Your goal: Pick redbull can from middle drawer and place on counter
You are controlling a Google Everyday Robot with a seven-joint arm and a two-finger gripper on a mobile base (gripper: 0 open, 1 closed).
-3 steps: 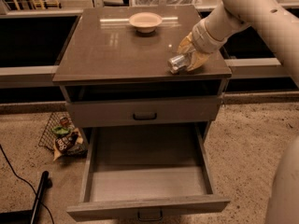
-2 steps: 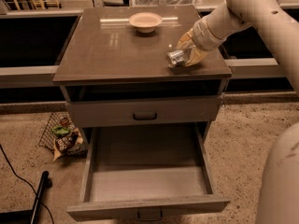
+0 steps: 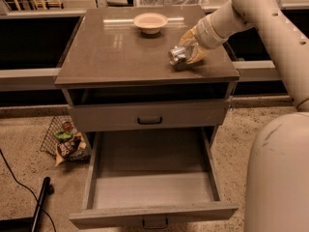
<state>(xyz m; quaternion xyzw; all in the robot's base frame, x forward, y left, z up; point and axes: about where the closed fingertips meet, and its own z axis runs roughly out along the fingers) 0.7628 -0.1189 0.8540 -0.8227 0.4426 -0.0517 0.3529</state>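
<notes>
The redbull can (image 3: 177,56) is a small shiny silver can, tilted at the right side of the counter (image 3: 120,52), its lower end at or just above the surface. My gripper (image 3: 186,53) is opening around the can, with yellowish fingers (image 3: 195,50) wrapped around it; the white arm reaches in from the upper right. The middle drawer (image 3: 152,182) is pulled wide open below, its grey floor bare, with a small dark handle on its front edge.
A tan round bowl (image 3: 150,22) sits at the back middle of the counter. A closed drawer front (image 3: 149,116) with a dark handle is above the open drawer. A wire basket of snack packets (image 3: 65,141) stands on the floor at left. A black cable and pole lie at lower left.
The gripper with the can has moved a little left and further in over the counter, away from its right front corner.
</notes>
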